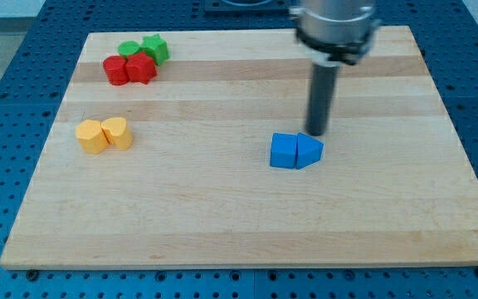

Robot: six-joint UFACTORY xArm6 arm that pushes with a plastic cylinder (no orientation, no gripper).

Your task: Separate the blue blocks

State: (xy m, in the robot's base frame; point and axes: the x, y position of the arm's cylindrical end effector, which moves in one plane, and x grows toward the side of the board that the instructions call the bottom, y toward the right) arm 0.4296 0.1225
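Note:
Two blue blocks sit touching near the board's middle right: a blue cube (283,151) on the left and a blue triangular block (309,151) on the right. My tip (316,133) stands just above the triangular block in the view, at its top edge, close to the seam between the two. The dark rod rises from there to the arm's grey head at the view's top.
At the top left a green round block (129,49) and a green star-like block (155,48) sit against two red blocks (129,70). Two yellow blocks (104,134) sit at the left. The wooden board (222,224) lies on a blue perforated table.

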